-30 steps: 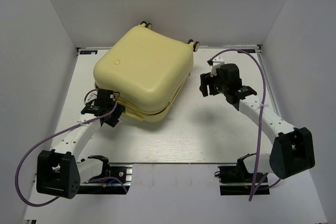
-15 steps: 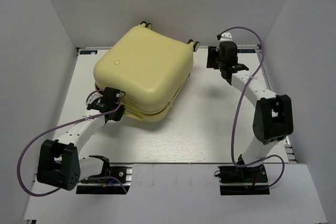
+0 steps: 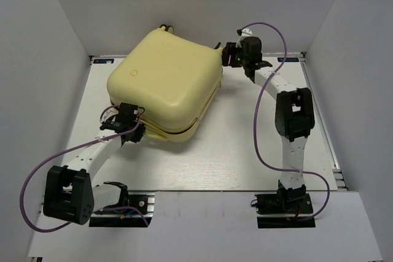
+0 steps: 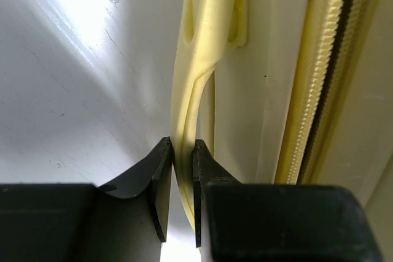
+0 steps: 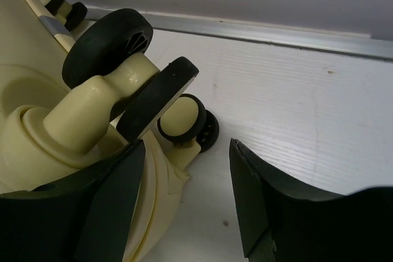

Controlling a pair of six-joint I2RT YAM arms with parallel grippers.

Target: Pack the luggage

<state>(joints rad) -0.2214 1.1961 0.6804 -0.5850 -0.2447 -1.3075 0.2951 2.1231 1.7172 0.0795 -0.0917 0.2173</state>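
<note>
Fingers of the left gripper have just clamped the luggage's handle; the right gripper, jaws apart, has swung to its wheels. Luggage lies shut, far left on the table; opening likely follows.

Luggage inside: the closed shell is hiding it completely.
Left claw, top view: its tips are lying hidden against the luggage's near-left corner.
Handle, left wrist view: its lower end is passing between the fingers and off the bottom edge.
Zipper: it is showing distinct teeth up close, with the frame cutting it at the top and the gripper covering its lower end.
Right claw, top view: it is showing too small to judge the finger gap.
Wheels, right wrist view: the farther pair is partly hiding behind the shell, which is running off the left edge.
</note>
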